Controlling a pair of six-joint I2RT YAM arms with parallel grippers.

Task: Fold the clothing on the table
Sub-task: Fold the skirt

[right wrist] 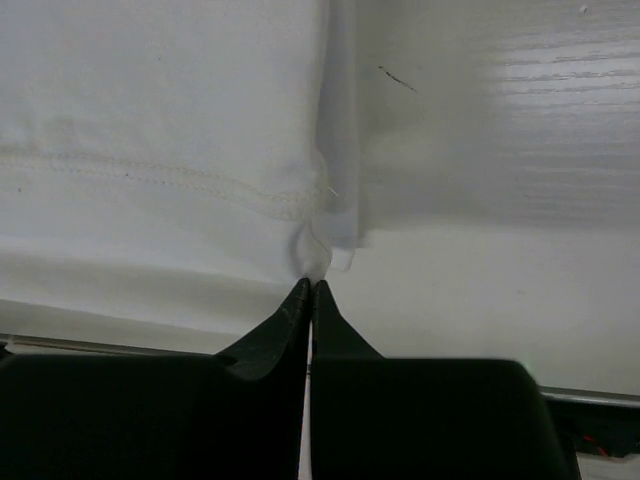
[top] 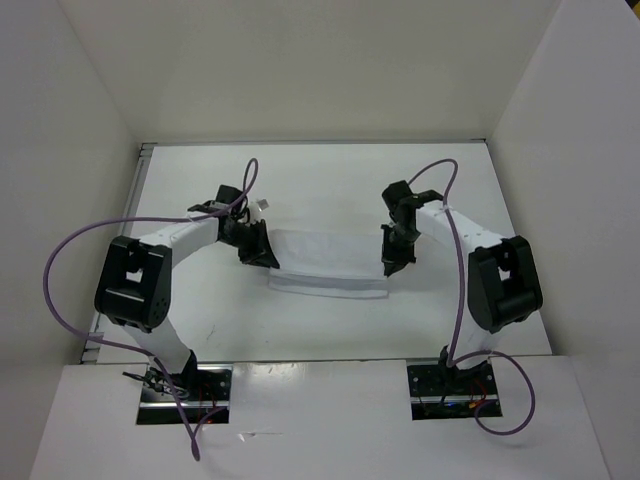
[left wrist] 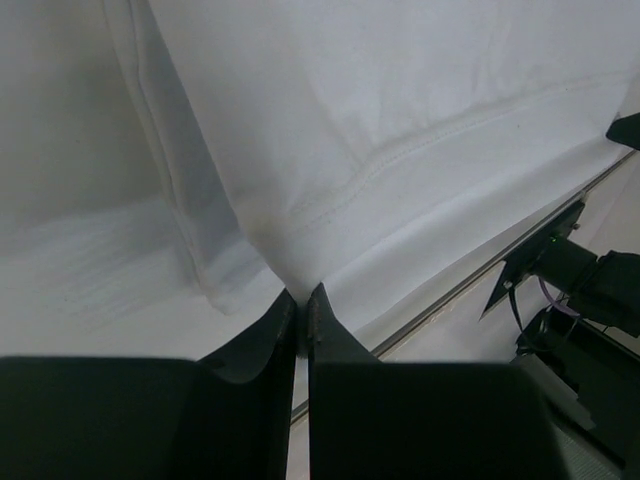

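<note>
A: White table, white walls all round. Left gripper?
B: Pinched shut on the left corner of the clothing.
A: Where's it sitting?
B: Mid-table, stretched wide between the two grippers.
A: Right gripper?
B: Clamped tight on the right corner, jaws fully together.

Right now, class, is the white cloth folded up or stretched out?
Stretched out: the cloth spans between the left gripper and the right gripper, each shut on one end. Whether it is doubled over, cannot tell.
</note>
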